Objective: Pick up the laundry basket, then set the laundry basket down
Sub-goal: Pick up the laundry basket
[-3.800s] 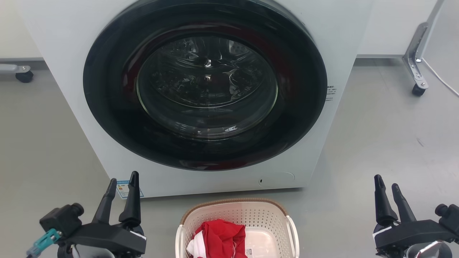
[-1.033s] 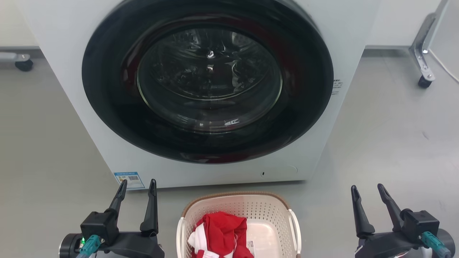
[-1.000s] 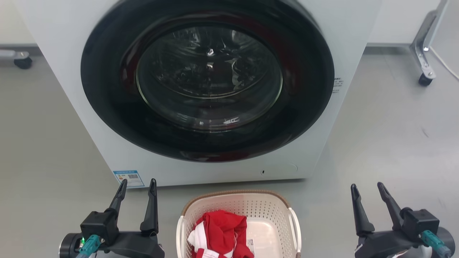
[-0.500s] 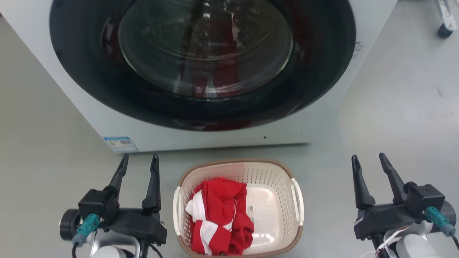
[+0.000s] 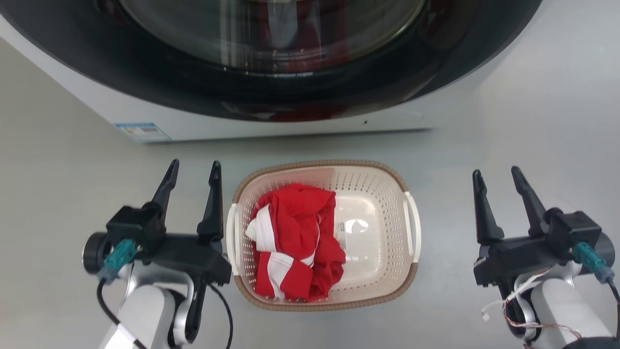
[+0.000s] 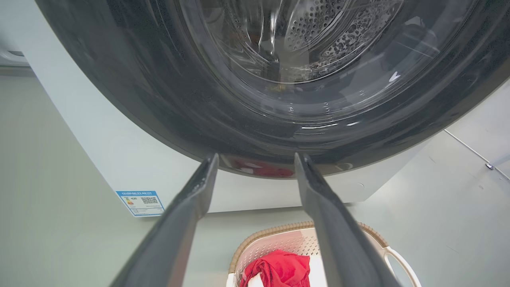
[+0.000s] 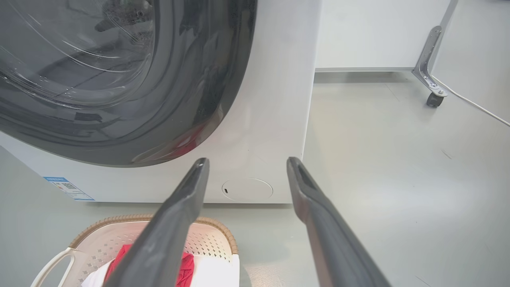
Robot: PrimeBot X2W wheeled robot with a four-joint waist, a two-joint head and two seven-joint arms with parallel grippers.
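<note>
Head view: one laundry basket (image 5: 382, 167) on the grey floor (image 5: 533, 121), just in front of the one washing machine (image 5: 290, 127) and between two grippers. Basket a rounded rectangle, cream perforated plastic, brown woven-look rim, two white side handles. One crumpled red garment (image 5: 295, 242) with white bands lies in its left half; the right half shows bare bottom. Left gripper (image 5: 194, 165), fingers spread and empty, inner finger just beside the basket's left handle; contact cannot be told. Right gripper (image 5: 495, 171), also spread and empty, well apart from the right handle. One blue-edged label (image 5: 143, 131) at the machine's lower corner. Left wrist view: two dark tapered fingers, parted, frame the round door (image 6: 159, 99), a glossy black ring around clear glass; behind it the perforated metal drum (image 6: 318, 28), which the head view does not resolve. Basket's far rim lies low, partly between the fingers, and one handle to the right of them. Right wrist view: fingers parted with nothing between them; adds one round flap (image 7: 247, 189) on the machine's front, one metal leg with a black caster (image 7: 434, 99), and one white cable (image 7: 470, 101) on the floor. Basket sits at lower left.
</note>
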